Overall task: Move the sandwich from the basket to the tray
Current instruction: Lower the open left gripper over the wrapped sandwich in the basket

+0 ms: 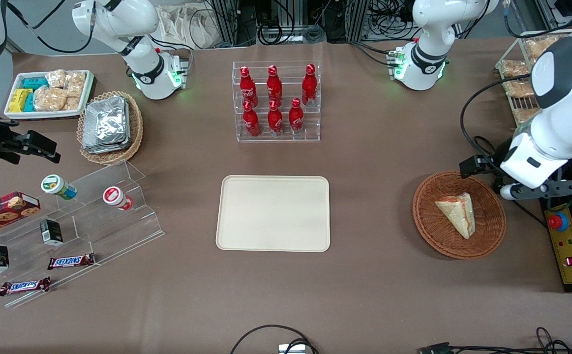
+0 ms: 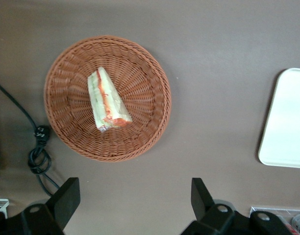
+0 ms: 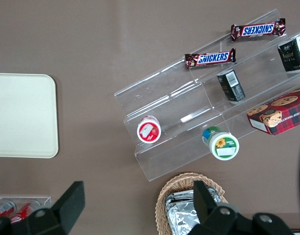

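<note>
Lying flat in the basket [image 1: 459,215], the sandwich [image 1: 458,213], a pale wedge with red and green filling showing along one edge in the wrist view, wrapped in clear film. Not yet touched. Hanging above the table just beside the basket toward the working arm's end, the gripper [image 2: 135,200], jaws spread wide and holding nothing. Well apart toward the middle of the table, the tray [image 1: 273,214], bare and ready.

Likely troubles from here: slipping on the film if the fingers [image 2: 66,196] close on the flat faces rather than across the wedge's thickness; crushing soft bread under too firm a squeeze; catching the woven rim on the way down and dragging the light basket along. Also worth minding, the black cable [image 2: 38,147] looped on the table close to the basket, and a tapered shape apt to twist out of a grip taken near the thin end. Dropping short of the tray is possible should the wedge swing loose on the long carry.

Readable writing elsewhere: "SNICKERS" on two bars [image 3: 210,58] at the clear stepped stand [image 1: 89,221] toward the parked arm's end. Red bottles [image 1: 275,98] in a clear rack farther from the front camera than the tray, their white script too small to make out. Labels on the small black boxes [image 1: 51,232] and the two round tubs [image 1: 59,187] likewise not legible.
</note>
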### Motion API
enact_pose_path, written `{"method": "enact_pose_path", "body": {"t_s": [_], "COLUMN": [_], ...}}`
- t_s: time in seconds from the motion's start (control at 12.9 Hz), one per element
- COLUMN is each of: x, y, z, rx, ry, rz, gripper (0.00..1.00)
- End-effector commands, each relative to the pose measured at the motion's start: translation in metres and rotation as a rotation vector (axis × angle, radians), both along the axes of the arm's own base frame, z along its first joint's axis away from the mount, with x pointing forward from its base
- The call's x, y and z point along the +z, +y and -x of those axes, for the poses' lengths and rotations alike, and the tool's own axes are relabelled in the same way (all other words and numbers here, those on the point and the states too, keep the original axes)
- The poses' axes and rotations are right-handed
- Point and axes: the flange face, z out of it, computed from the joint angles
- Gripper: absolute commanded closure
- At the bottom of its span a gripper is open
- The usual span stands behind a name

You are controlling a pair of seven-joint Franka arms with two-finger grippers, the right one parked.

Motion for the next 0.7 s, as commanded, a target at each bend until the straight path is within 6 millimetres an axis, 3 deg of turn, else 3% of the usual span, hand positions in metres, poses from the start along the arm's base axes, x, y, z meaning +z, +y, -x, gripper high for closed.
{"method": "enact_pose_path", "body": {"t_s": [0.0,0.31,0.62], "x": [-0.003,-0.014,-0.037], "y": [0.007,0.021,0.025], "z": [-0.008,-0.023,-0.018], "rx": [0.048,0.078,0.235], "ry": [0.020,0.021,0.050], "rz": [-0.033,-0.026,-0.105], "gripper": [0.00,0.00,0.00]}}
